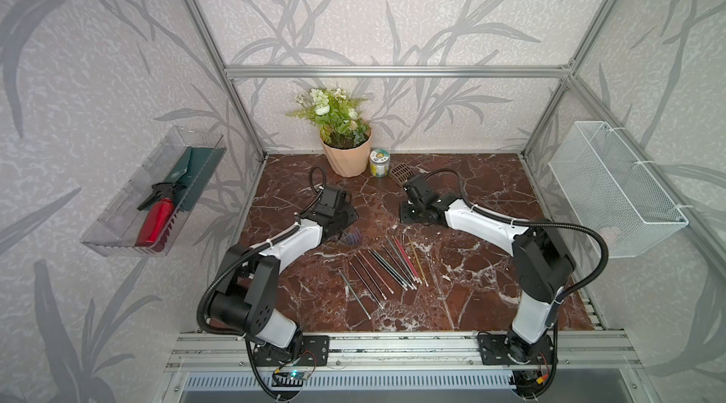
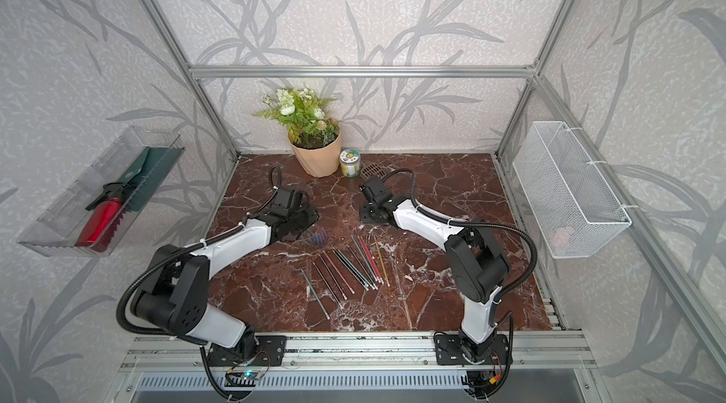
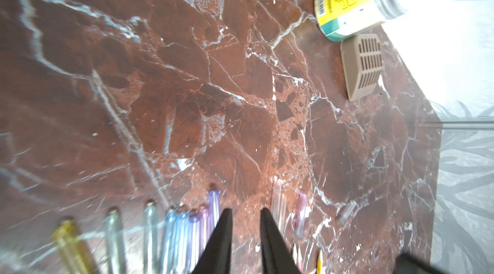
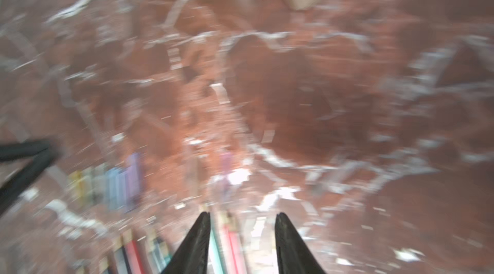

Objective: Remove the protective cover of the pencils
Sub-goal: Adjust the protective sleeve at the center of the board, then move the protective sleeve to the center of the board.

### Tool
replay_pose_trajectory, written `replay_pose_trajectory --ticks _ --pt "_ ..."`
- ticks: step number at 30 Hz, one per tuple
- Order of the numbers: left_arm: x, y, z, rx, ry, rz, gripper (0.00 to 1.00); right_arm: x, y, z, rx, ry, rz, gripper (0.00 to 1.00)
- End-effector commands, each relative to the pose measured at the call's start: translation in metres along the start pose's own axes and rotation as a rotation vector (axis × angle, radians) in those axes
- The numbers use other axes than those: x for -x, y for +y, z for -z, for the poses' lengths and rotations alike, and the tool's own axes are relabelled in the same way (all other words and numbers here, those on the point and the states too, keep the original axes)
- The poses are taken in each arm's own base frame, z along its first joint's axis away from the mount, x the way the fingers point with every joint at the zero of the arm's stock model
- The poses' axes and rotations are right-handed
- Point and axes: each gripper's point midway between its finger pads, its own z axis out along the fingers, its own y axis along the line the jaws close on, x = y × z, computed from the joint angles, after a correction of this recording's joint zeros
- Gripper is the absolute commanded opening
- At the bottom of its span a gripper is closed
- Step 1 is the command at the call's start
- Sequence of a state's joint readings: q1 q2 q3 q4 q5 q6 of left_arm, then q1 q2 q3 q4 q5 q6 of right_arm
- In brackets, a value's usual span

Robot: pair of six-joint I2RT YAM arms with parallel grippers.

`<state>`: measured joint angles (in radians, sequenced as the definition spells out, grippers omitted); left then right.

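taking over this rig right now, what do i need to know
Grippers: the left gripper is open and empty, beside the caps. The right gripper is open and grips nothing, over the pencils' tip ends; its wrist view is blurred.
Things: the pencils lie fanned flat on the table. The protective cover, a row of caps, lies apart from them by the left gripper. A few paler caps lie loose nearby.
Done: the pencil tips seen in the left wrist view are bare.
Left: confirm that every tip is bare, since not all of them show clearly.
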<state>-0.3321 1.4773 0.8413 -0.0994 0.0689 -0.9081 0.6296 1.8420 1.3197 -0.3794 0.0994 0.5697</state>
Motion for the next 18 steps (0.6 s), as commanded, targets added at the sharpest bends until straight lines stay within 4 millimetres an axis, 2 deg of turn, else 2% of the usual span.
replay_pose_trajectory --ticks 1,6,11,18 --pt "0.007 0.002 0.022 -0.027 -0.061 -0.009 0.26 -0.018 -0.036 -0.012 -0.132 0.063 -0.033 0.45" --pt "0.013 0.01 0.053 -0.052 -0.153 -0.005 0.29 -0.024 -0.045 -0.033 -0.173 0.142 -0.04 0.46" --pt "0.019 0.02 0.081 -0.054 -0.234 -0.002 0.33 -0.025 -0.044 -0.048 -0.176 0.172 -0.033 0.45" --pt "0.022 0.026 0.103 -0.073 -0.293 0.007 0.37 -0.023 -0.055 -0.056 -0.23 0.179 -0.035 0.45"
